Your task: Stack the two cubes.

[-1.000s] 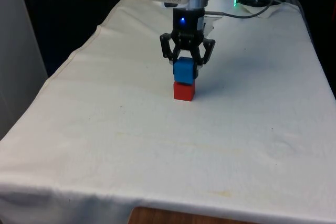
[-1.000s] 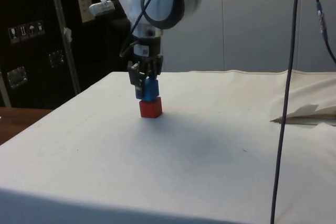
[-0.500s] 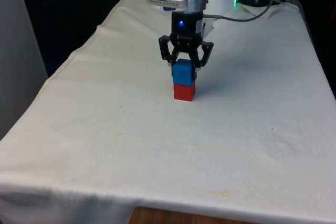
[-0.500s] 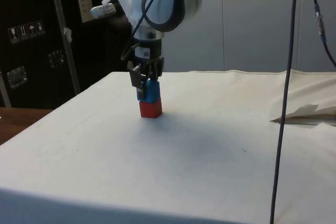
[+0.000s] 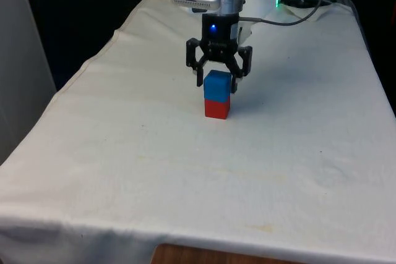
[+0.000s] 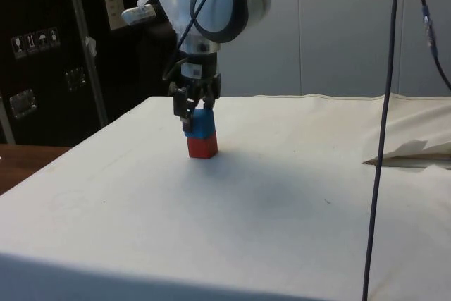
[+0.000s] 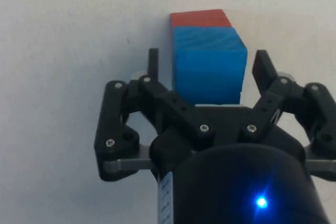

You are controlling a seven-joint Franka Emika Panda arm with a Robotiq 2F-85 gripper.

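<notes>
Cubes look small, rigid, light: blue cube (image 5: 216, 85) sits on red cube (image 5: 217, 107), claw (image 5: 217, 81) spread wide around it, flat side faces best for gripping.

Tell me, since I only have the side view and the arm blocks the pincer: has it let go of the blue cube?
Observer: Yes. In the wrist view the pincer is open, with a gap between each finger and the blue cube.
Operator: Is the blue cube sitting square on the red one?
Observer: Nearly. In the front view the blue cube rests on the red cube, edges roughly in line.
Operator: Anything else near the stack?
Observer: No, just the white cloth around it.
</notes>
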